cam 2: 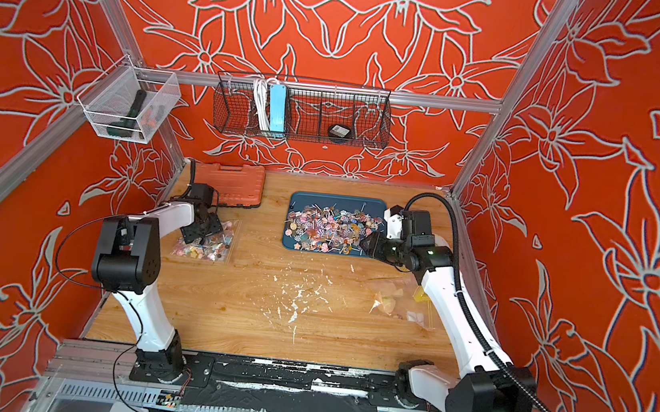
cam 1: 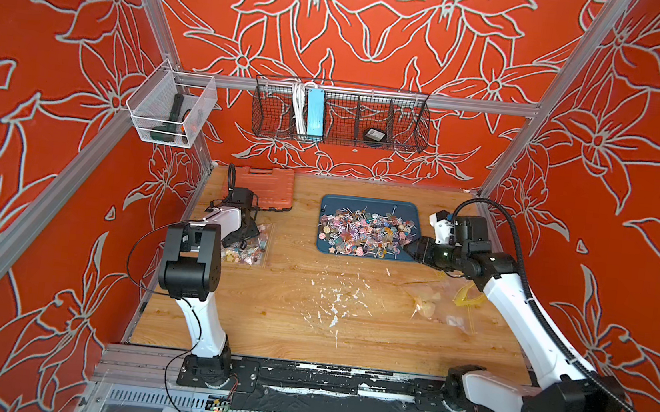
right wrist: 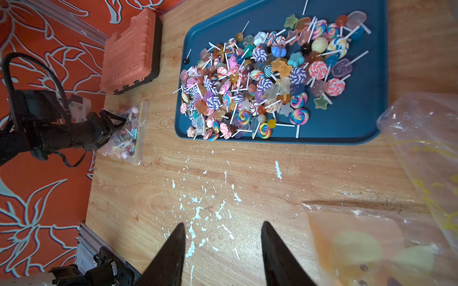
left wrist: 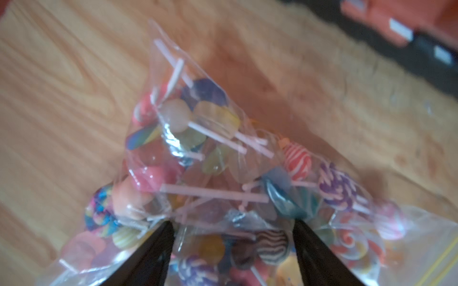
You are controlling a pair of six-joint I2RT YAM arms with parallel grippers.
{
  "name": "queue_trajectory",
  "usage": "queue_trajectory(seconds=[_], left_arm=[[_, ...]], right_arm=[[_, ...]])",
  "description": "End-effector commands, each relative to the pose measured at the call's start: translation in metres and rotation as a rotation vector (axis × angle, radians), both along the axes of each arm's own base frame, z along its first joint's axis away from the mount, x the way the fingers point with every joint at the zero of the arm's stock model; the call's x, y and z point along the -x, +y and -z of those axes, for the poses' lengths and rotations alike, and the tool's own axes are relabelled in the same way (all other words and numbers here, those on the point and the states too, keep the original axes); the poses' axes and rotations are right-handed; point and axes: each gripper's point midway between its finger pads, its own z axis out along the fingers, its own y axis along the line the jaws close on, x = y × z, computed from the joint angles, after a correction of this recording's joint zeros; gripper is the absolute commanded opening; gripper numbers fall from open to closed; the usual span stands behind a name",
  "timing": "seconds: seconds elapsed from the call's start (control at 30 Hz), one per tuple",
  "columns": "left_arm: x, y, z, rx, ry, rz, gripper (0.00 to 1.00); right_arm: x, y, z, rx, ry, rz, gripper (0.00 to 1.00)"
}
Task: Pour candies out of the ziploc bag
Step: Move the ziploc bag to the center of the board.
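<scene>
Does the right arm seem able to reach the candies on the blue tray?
Probably yes: the right gripper hovers open and empty by the right edge of the blue tray, candies lie close, and nothing stands between them.

Ziploc bag [left wrist: 247,153] of candies [left wrist: 173,118] lies between left gripper [left wrist: 233,222] fingers [left wrist: 153,252]. Tray [right wrist: 359,118] with more candies ahead of right gripper [right wrist: 223,224] fingers [right wrist: 176,247]; plastic bags [right wrist: 371,247] just beside.

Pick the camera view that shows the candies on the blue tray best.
Right wrist view: the candies lie sharp and close, each distinct on the blue tray. Both top views show the candies small and far. The left wrist view misses the tray.
</scene>
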Motion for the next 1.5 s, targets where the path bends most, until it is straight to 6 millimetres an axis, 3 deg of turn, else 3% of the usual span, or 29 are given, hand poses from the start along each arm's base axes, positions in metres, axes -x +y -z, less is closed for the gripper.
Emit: queue_trajectory(seconds=[0.0, 0.23, 0.4, 0.57, 0.67, 0.87, 1.0, 1.13, 1.23, 1.47], left_arm=[[0.043, -0.028, 0.016, 0.087, 0.095, 0.021, 0.78], [0.079, -0.082, 0.006, 0.144, 0.093, 0.119, 0.78], [0.111, -0.128, 0.011, 0.194, 0.117, 0.199, 0.78], [0.129, -0.15, 0.007, 0.234, 0.086, 0.223, 0.78], [0.121, -0.152, -0.016, 0.23, 0.029, 0.225, 0.78], [0.097, -0.166, -0.087, 0.202, -0.094, 0.283, 0.78], [0.099, -0.185, -0.115, 0.147, -0.119, 0.364, 0.76], [0.12, -0.219, -0.099, 0.115, -0.059, 0.502, 0.58], [0.136, -0.241, -0.074, 0.05, -0.016, 0.59, 0.55], [0.144, -0.249, -0.03, -0.077, 0.071, 0.627, 0.51]], right_arm=[[0.004, 0.005, -0.005, -0.021, -0.023, -0.028, 0.5], [0.006, 0.01, -0.011, -0.052, -0.033, -0.043, 0.5], [0.009, 0.011, -0.013, -0.059, -0.041, -0.052, 0.51], [0.011, 0.009, -0.016, -0.053, -0.051, -0.051, 0.51], [0.012, 0.01, -0.016, -0.056, -0.049, -0.055, 0.51], [0.016, 0.009, -0.016, -0.055, -0.04, -0.051, 0.51], [0.02, 0.008, -0.012, -0.058, -0.023, -0.046, 0.51], [0.022, 0.006, 0.002, -0.04, 0.017, -0.036, 0.5], [0.022, 0.004, 0.01, -0.02, 0.036, -0.03, 0.49], [0.019, 0.003, 0.022, 0.0, 0.073, -0.035, 0.44]])
